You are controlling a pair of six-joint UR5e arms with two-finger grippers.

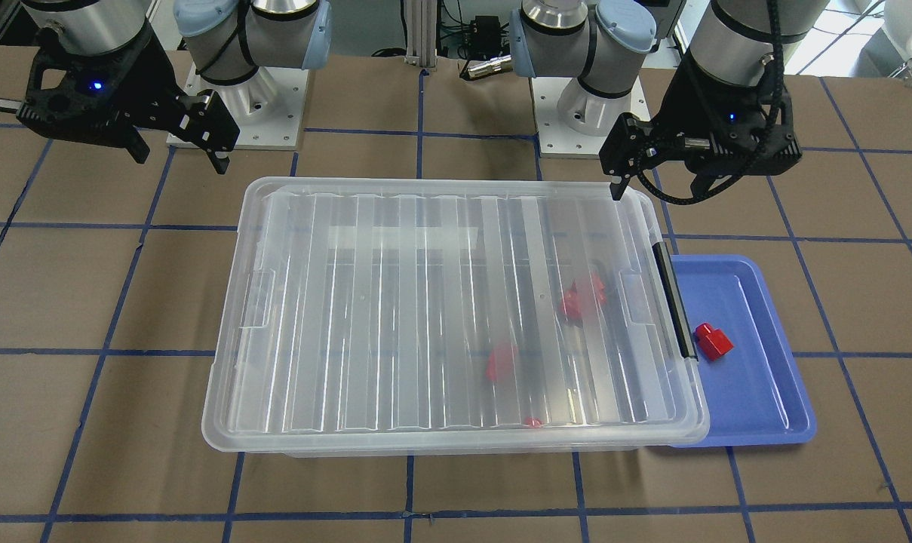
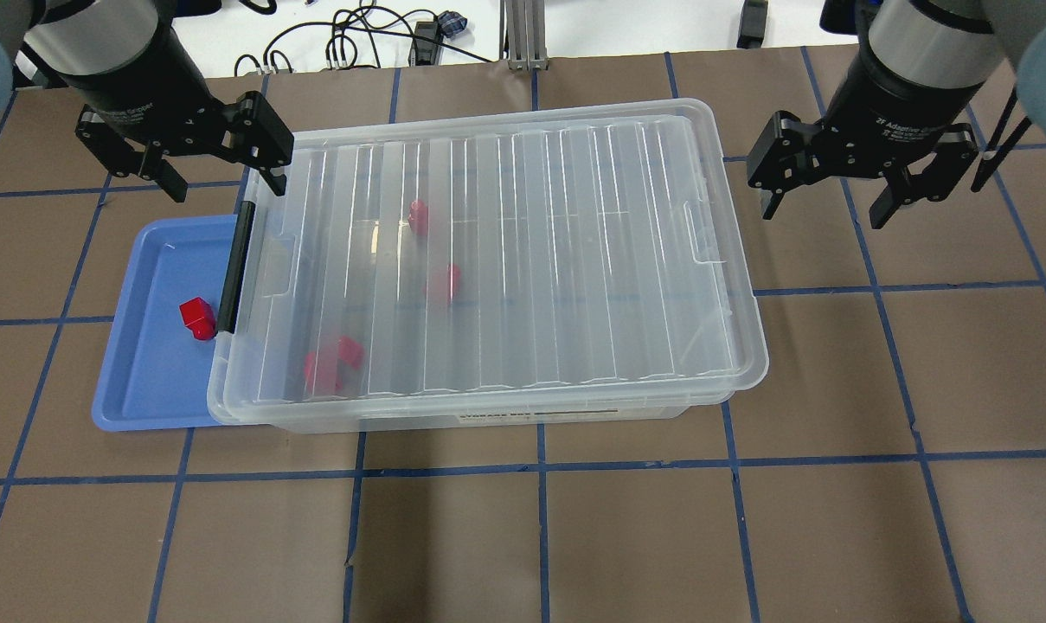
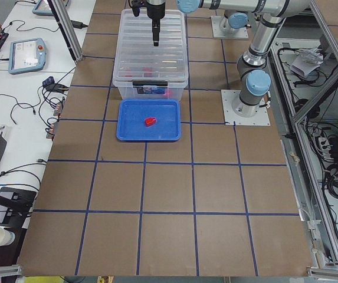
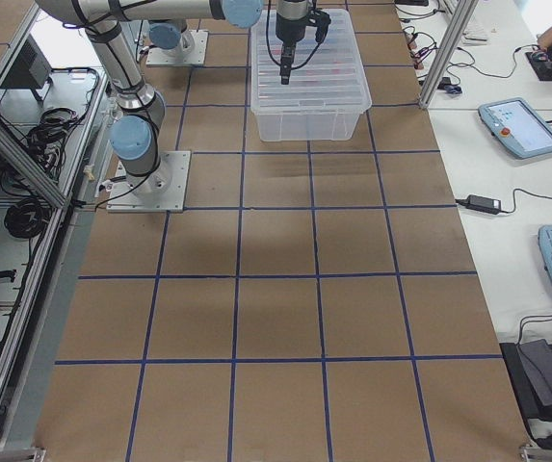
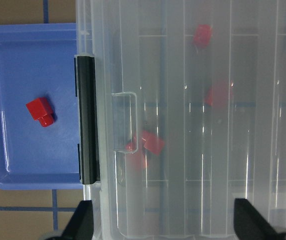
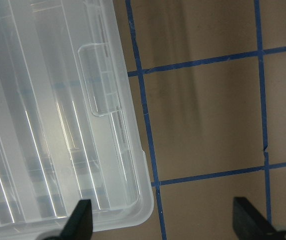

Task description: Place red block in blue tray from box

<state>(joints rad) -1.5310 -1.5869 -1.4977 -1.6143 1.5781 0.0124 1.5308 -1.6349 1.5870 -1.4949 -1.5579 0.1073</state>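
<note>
The red block lies in the blue tray, close to the box's black latch bar. It also shows in the left wrist view and the front view. The box is a clear bin with its ribbed lid on, and it overlaps the tray's edge. My left gripper hangs open and empty above the latch end of the box. My right gripper hangs open and empty above the table just past the box's other end.
Several other red pieces lie inside the closed box, blurred by the lid. The two arm bases stand on the robot's side of the box. Brown table with blue tape lines surrounds the box and tray.
</note>
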